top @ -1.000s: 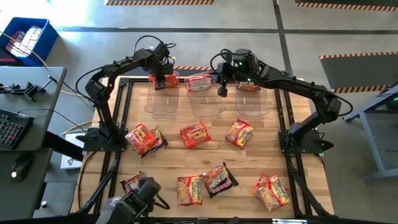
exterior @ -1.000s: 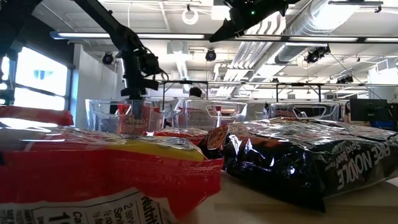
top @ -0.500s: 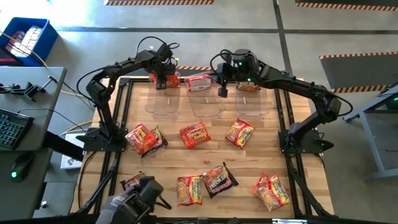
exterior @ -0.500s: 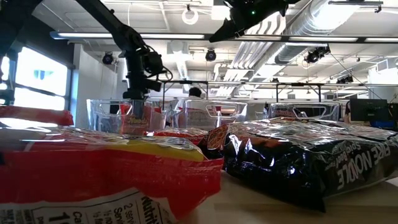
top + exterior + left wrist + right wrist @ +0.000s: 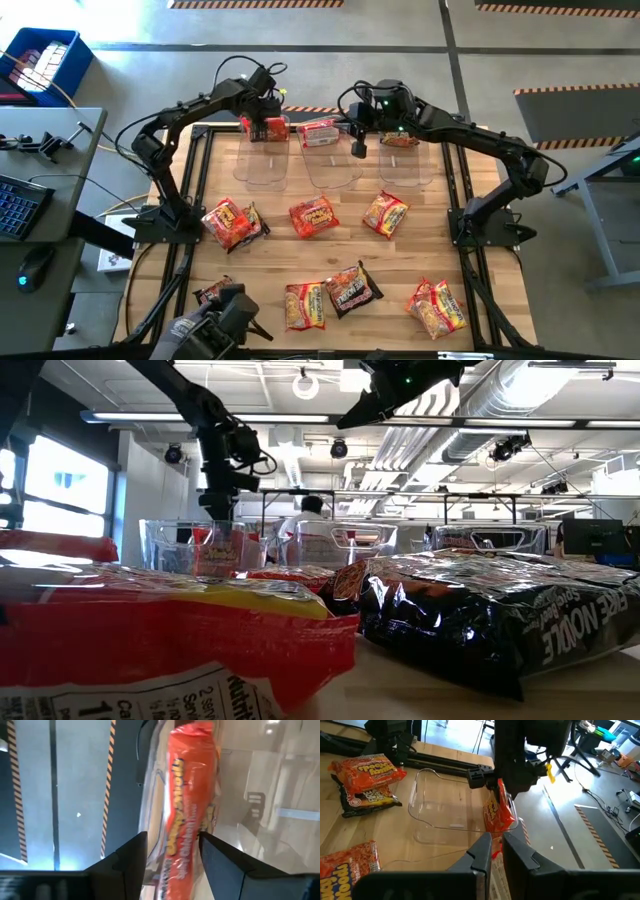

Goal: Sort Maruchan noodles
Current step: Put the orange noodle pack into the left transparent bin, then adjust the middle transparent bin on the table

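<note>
My left gripper stands open over an orange packet in the left bin, three packets binned, about eight left on the table.

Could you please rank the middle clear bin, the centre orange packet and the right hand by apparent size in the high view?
Largest: middle bin
Then: right hand, raised nearer the camera
Smallest: orange packet

Blurred red-and-yellow crinkly plastic noodle packet fills the low view's foreground, cut off at the edge. Behind that packet, most of the table is hidden. Orange-red noodle packet in the left wrist view: lower end cut off, printing unreadable.
</note>
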